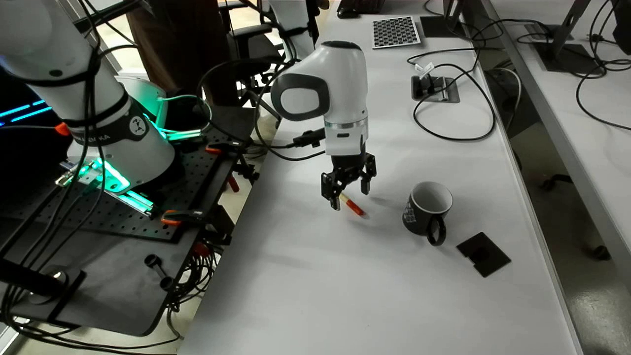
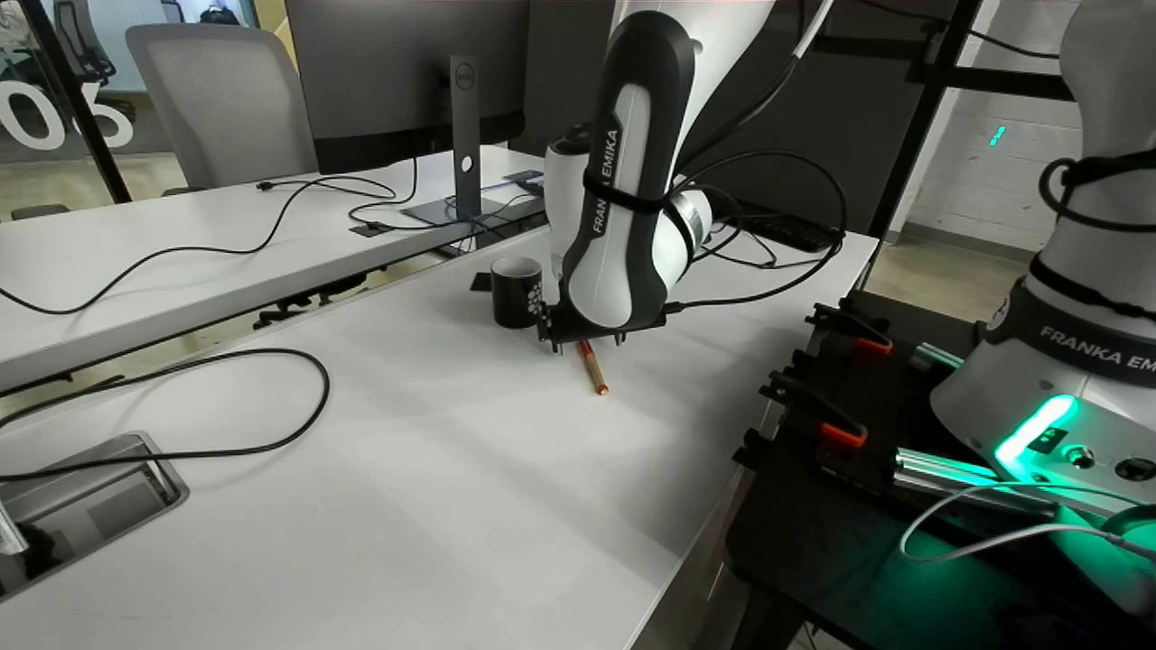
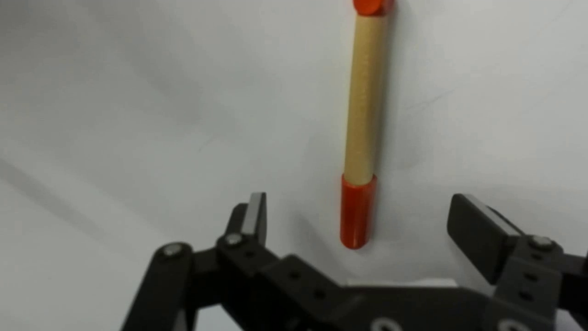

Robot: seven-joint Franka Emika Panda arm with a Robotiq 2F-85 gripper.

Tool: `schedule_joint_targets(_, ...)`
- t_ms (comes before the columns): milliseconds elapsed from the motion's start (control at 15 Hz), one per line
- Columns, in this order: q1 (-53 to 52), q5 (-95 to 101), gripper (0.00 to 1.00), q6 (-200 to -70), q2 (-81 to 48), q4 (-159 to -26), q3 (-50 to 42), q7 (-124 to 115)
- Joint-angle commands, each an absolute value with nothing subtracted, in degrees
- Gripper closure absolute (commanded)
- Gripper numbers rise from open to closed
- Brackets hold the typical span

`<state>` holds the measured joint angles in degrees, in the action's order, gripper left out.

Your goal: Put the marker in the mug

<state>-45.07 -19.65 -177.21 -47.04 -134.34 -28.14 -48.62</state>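
Note:
The marker, tan with red-orange ends, lies flat on the white table. It shows in both exterior views and in the wrist view. My gripper is open and empty above the marker. In the wrist view the gripper's fingers stand apart on either side of the marker's red end, not touching it; the far end is cut by the top edge. The dark mug stands upright beside the gripper, with a light inside and a side handle. It also shows in an exterior view, close behind the gripper.
A flat black square lies near the mug by the table's long edge. A looped black cable and a grey table socket box lie farther along the table. A keyboard lies at the far end.

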Motion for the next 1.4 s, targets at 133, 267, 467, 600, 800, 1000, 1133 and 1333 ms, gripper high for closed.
schedule_joint_targets(133,-44.70,-19.68,0.00,-177.26,-49.64,-132.29,-28.14,-50.20)
schedule_joint_targets(267,-43.94,-19.98,0.00,-177.32,-49.40,-132.40,-27.73,-50.61)
schedule_joint_targets(467,-42.56,-20.19,0.25,-177.48,-48.82,-132.59,-27.05,-51.30)
schedule_joint_targets(600,-41.82,-20.12,0.34,-177.52,-48.74,-132.52,-26.69,-51.76)
schedule_joint_targets(800,-41.07,-20.04,0.57,-177.64,-48.75,-132.16,-26.45,-52.13)
schedule_joint_targets(1000,-40.54,-20.01,0.80,-177.67,-48.69,-131.99,-26.23,-52.59)
schedule_joint_targets(1133,-40.26,-20.01,0.95,-177.64,-48.35,-132.11,-26.19,-52.75)
schedule_joint_targets(1333,-39.60,-20.08,0.95,-177.88,-47.91,-132.19,-25.85,-53.00)
